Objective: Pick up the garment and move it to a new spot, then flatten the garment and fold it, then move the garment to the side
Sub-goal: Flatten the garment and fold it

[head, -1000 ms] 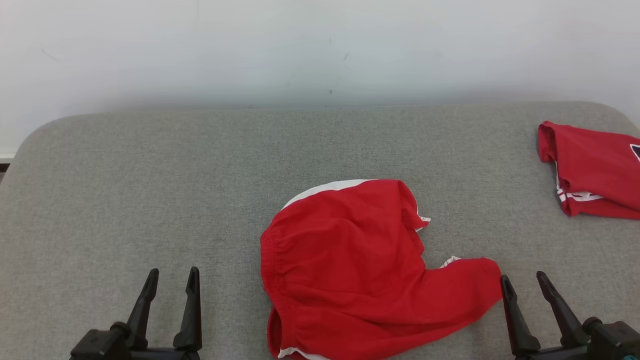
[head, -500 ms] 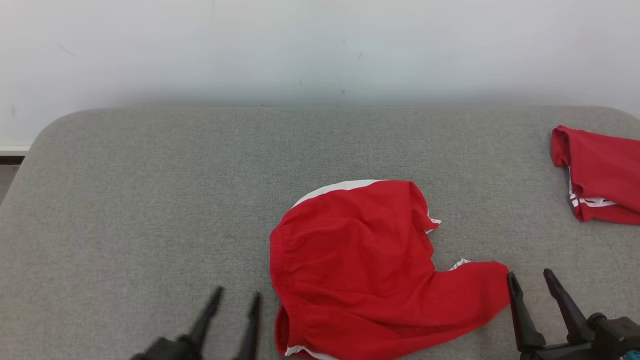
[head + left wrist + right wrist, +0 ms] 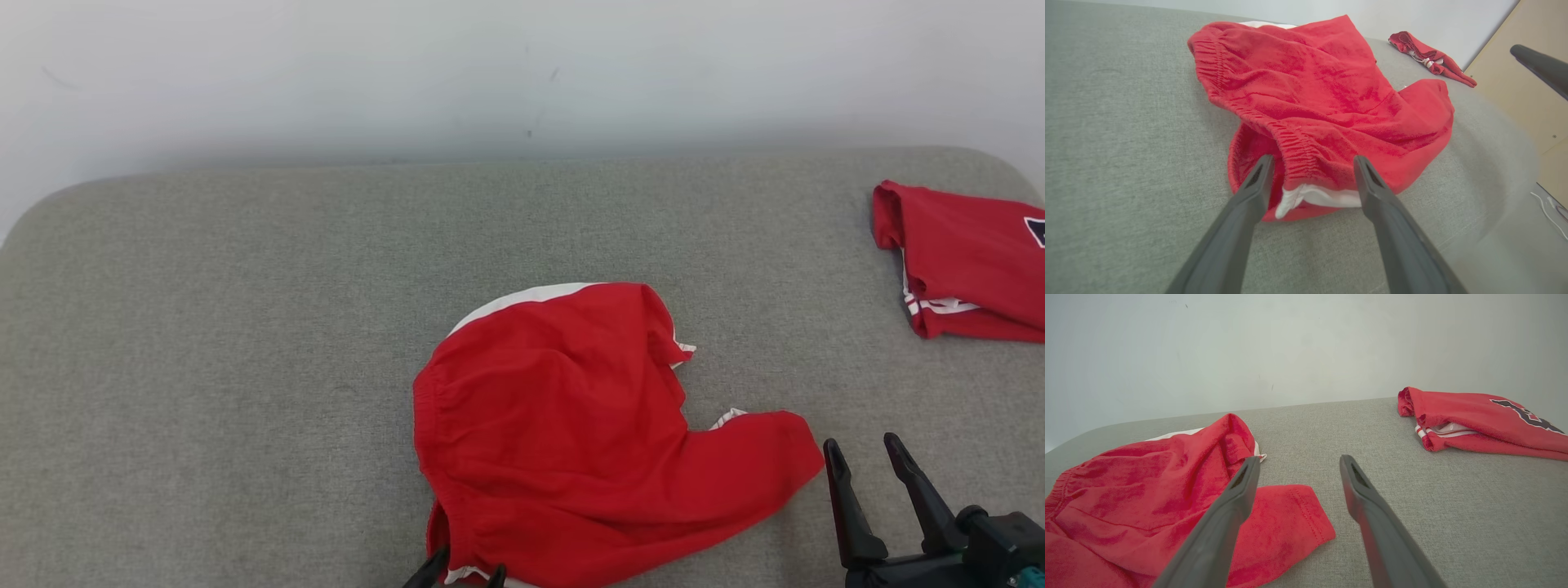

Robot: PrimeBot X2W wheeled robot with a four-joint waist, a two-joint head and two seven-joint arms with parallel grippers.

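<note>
The garment (image 3: 571, 425) is bright red with white edging; the tabletop (image 3: 245, 327) is a flecked grey weave; the second garment (image 3: 963, 261) is red with thin white stripes and a dark emblem; the wall (image 3: 490, 65) is off-white; the right end effector (image 3: 861, 443) is black.

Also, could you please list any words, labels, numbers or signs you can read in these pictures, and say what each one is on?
No text can be read.
On the folded red garment: a dark print runs off the picture's edge and is too partial to read.
On the red shorts: no writing seen.
</note>
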